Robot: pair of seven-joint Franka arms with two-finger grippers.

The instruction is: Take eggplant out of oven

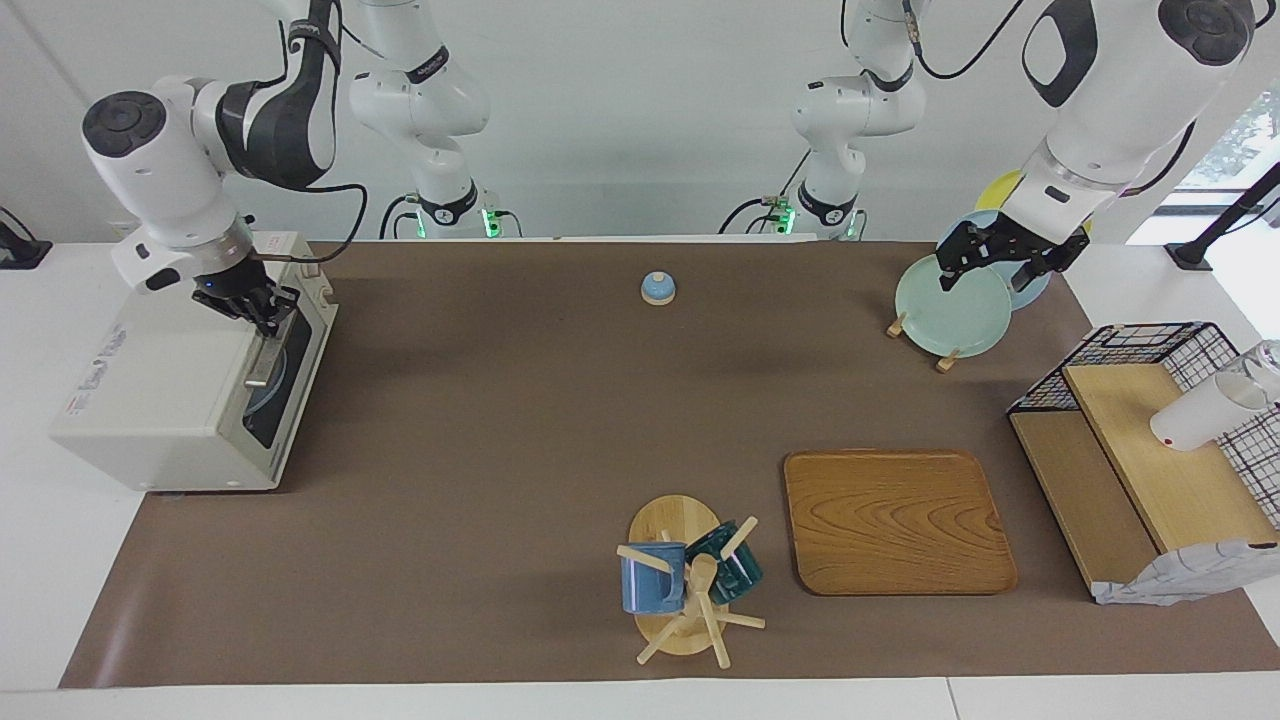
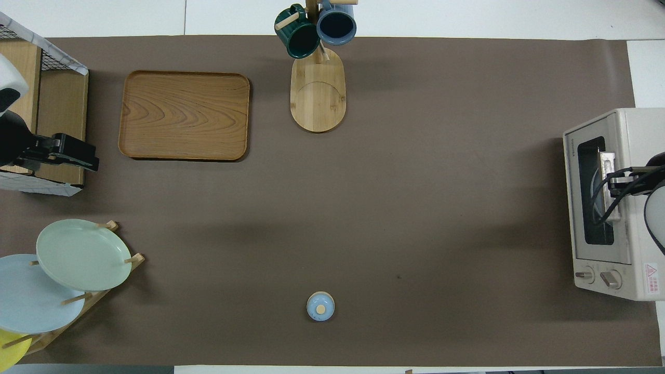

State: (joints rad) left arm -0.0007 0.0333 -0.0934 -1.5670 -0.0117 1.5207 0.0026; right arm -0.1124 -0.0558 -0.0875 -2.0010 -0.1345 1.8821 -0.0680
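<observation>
I count one oven (image 1: pixel 190 390), three plates (image 2: pixel 82 254), two mugs (image 1: pixel 652 578), one tray (image 1: pixel 897 522), one wire basket (image 1: pixel 1150 350), one small bell (image 1: pixel 658 288).

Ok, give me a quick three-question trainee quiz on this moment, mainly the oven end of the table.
1. True or false: the dark glass door of the boxy off-white toaster oven is hanging open.
2. Where is the right gripper? A) at the oven's metal bar handle; B) over the wooden tray; C) over the small blue bell.
3. How many mugs hang on the wooden mug tree?

Key
1. False: the door is shut, and no eggplant shows in either view.
2. A. The left gripper waits up in the air by the wooden plate rack.
3. Two: one blue mug, one dark green mug.
</observation>
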